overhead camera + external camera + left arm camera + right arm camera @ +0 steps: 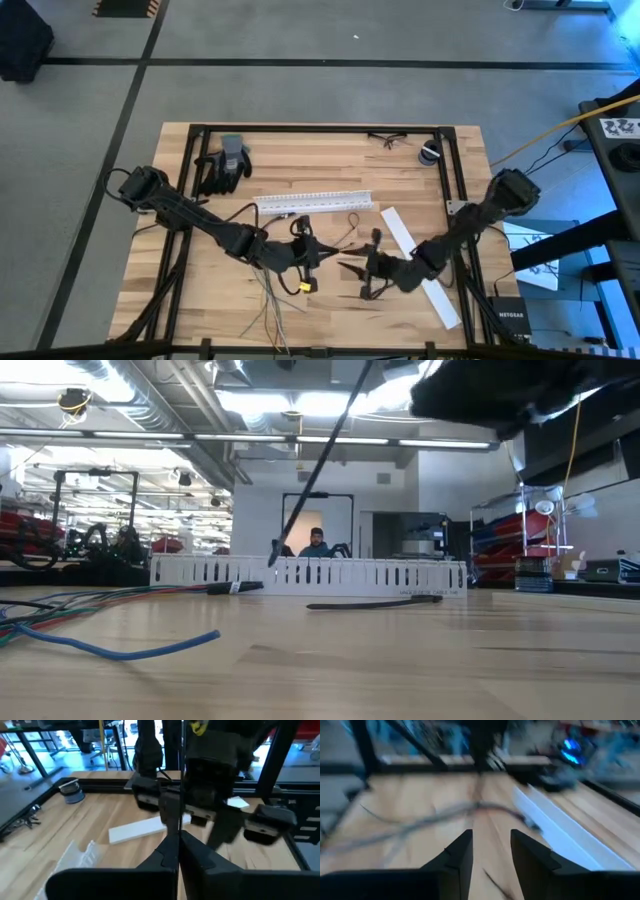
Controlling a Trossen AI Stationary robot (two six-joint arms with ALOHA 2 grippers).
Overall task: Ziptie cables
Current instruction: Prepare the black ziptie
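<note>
Left gripper point(304, 262) near the worktop point(330, 160) middle, jaws pressed together on a thin black ziptie point(178, 795), right gripper point(368, 268) beside it, jaws spread, cables point(275, 300) trailing to the front edge

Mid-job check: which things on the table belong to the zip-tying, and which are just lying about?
Job:
thin limp blue, green, red and black cables
thin black plastic ziptie
left gripper
right gripper

Lying about:
white slotted plastic channel
flat white cover strip
dark work gloves
glasses
</note>
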